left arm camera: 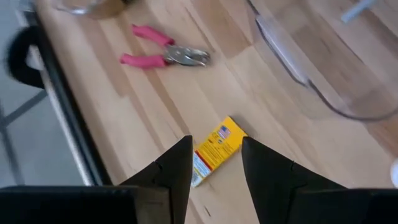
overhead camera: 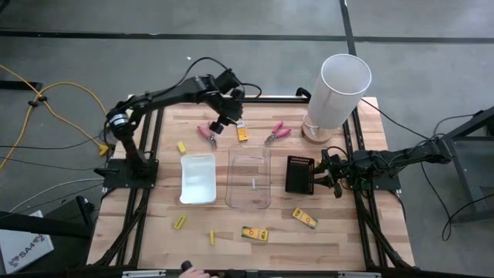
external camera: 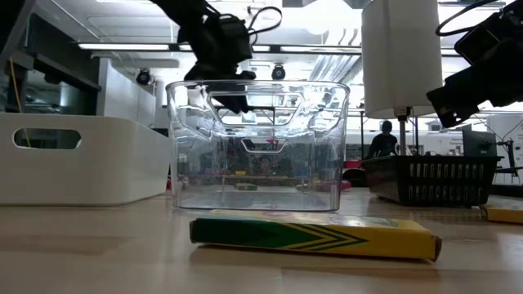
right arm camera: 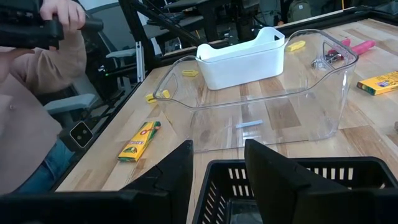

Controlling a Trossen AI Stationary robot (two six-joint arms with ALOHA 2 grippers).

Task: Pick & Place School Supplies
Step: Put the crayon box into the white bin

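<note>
Two pairs of fingers, both apart, neither clamped on anything. Left gripper (left arm camera: 216,142) poised well above a small yellow box (left arm camera: 219,152), the box lying flat on the tabletop (left arm camera: 155,93) in line with the gap between the fingers, seemingly not yet touched. Right gripper (right arm camera: 217,146) hovering at the rim of a black slatted basket (right arm camera: 298,177), right of centre in the high view; inside of the basket too dark to read.

Outward from the left gripper, in the upper middle of the high view: one pair of pink-handled pliers (overhead camera: 207,135) just left of the yellow box, a second pair (overhead camera: 276,133) to its right. Lower down, a white tray (overhead camera: 197,178) and a clear tray (overhead camera: 250,177) side by side at centre frame. Nothing visible in the white one; only a pale strip on the floor of the clear one, nature unclear.

Along the bottom of the high view, loose on the wood: a crayon box (overhead camera: 255,233), another yellow box (overhead camera: 304,218), two yellow sticks (overhead camera: 180,222), plus one more left of the white tray.

Judged from this: barely begun. No supply seen in any tray, every visible one left to move, first pick apparently aimed at the small yellow box.
</note>
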